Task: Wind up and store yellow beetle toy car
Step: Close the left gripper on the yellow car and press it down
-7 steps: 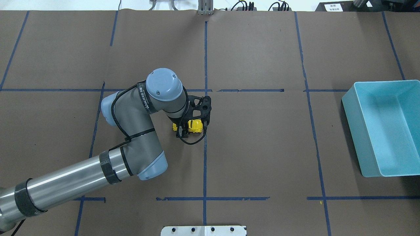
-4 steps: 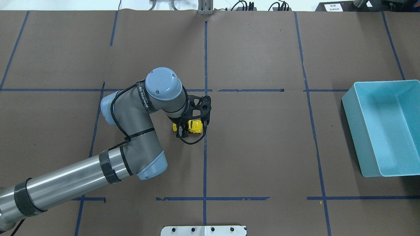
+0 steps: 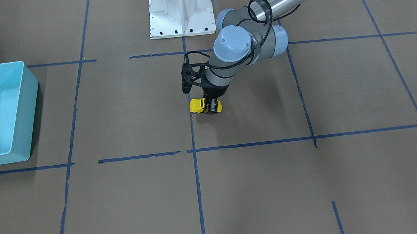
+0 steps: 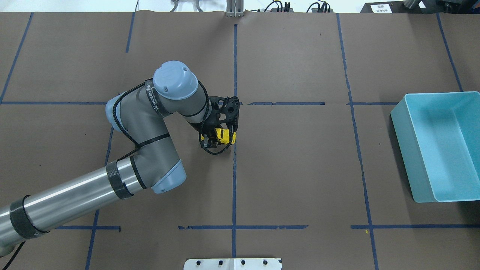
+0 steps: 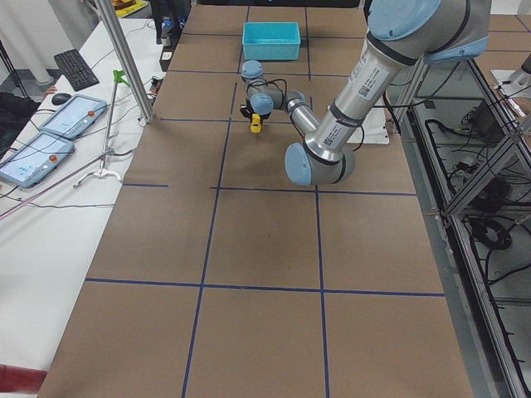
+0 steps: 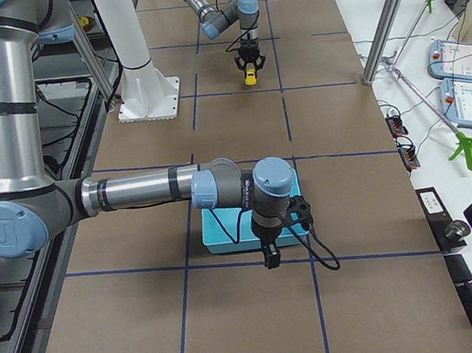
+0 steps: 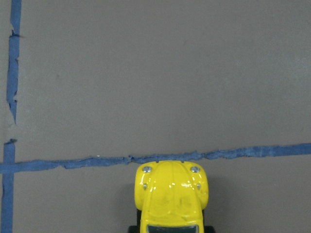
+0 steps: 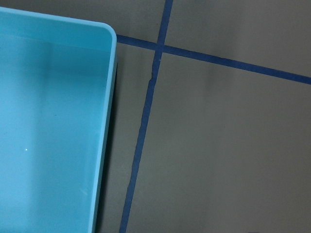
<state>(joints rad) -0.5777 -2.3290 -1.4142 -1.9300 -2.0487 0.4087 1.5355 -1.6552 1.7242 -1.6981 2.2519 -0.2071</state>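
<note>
The yellow beetle toy car [image 4: 222,135] sits low at the table's middle, next to a blue tape line. It also shows in the front view [image 3: 201,105] and, as a bonnet only, in the left wrist view [image 7: 171,194]. My left gripper [image 4: 216,139] points down and is shut on the car's body, one finger on each side. The light-blue bin [image 4: 437,146] stands empty at the right edge. My right gripper [image 6: 268,257] hangs over the table next to the bin [image 8: 48,121]; I cannot tell if it is open or shut.
Brown paper with blue tape lines [image 4: 234,180] covers the table. The white robot base plate [image 3: 180,11] is at the robot's side. Tablets and cables lie on a side bench [image 5: 62,124], with an upright metal pole [image 5: 124,58] at the table edge.
My left gripper has closed on the car and risen a little. The bin has not moved.
</note>
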